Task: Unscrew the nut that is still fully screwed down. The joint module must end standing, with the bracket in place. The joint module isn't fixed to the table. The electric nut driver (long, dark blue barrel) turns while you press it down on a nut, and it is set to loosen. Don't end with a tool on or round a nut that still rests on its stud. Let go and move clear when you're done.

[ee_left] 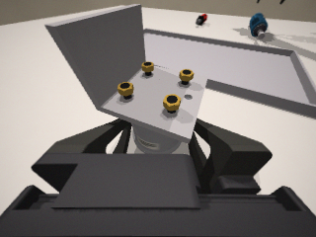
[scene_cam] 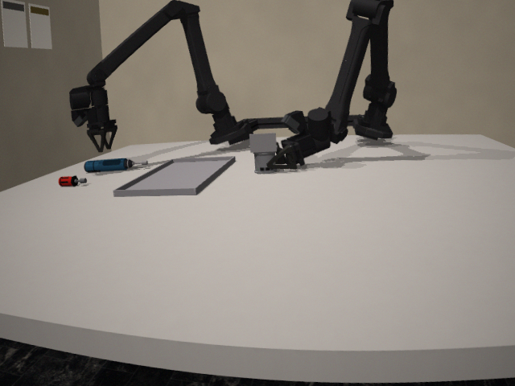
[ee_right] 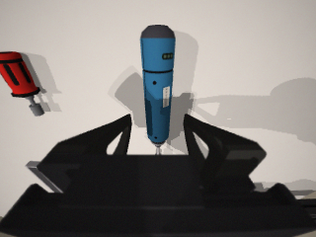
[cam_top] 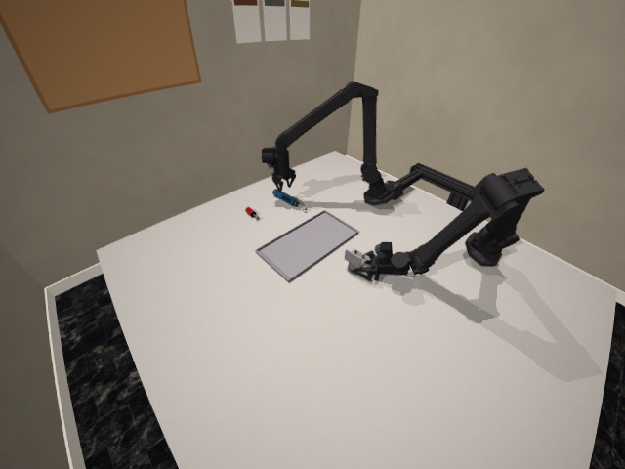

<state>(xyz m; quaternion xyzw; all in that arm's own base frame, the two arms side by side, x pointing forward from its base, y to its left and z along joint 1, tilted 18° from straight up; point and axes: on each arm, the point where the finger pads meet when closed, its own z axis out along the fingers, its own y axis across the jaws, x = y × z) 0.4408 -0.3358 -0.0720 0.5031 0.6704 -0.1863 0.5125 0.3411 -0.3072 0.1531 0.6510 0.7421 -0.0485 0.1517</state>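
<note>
The joint module (scene_cam: pixel 261 162) (ee_left: pixel 155 140) stands upright on the table (cam_top: pixel 303 353) (scene_cam: pixel 249 249) (ee_left: pixel 30 99) (ee_right: pixel 237 39), with the bracket (cam_top: pixel 354 258) (scene_cam: pixel 262 143) (ee_left: pixel 106 54) on top. One plate of the bracket lies across the module; the other rises from its edge. Four brass-coloured nuts (cam_top: pixel 363 256) (ee_left: pixel 172 103) sit on the studs through the lower plate, two nearer the upright plate and two farther from it. Which one is fully screwed down cannot be told from here.

The left gripper (cam_top: pixel 357 265) (scene_cam: pixel 269 165) (ee_left: pixel 158 118) is low beside the module, its fingers parted on either side of the round body, below the bracket. It is not clamped; whether a finger touches the body is unclear.

The right gripper (cam_top: pixel 285 187) (scene_cam: pixel 105 149) (ee_left: pixel 270 1) (ee_right: pixel 157 118) hangs above the nut driver (cam_top: pixel 286 197) (scene_cam: pixel 107 165) (ee_left: pixel 258 24) (ee_right: pixel 158 89), pointing down, its fingers apart with nothing between them. The driver lies on its side on the table, off the nuts, its thin metal end towards the tray (cam_top: pixel 308 245) (scene_cam: pixel 179 174) (ee_left: pixel 237 64) (ee_right: pixel 41 175).

The tray lies flat between the driver and the module. A short red tool (cam_top: pixel 250 212) (scene_cam: pixel 66 181) (ee_left: pixel 201 19) (ee_right: pixel 17 74) lies near the driver, apart from it.
</note>
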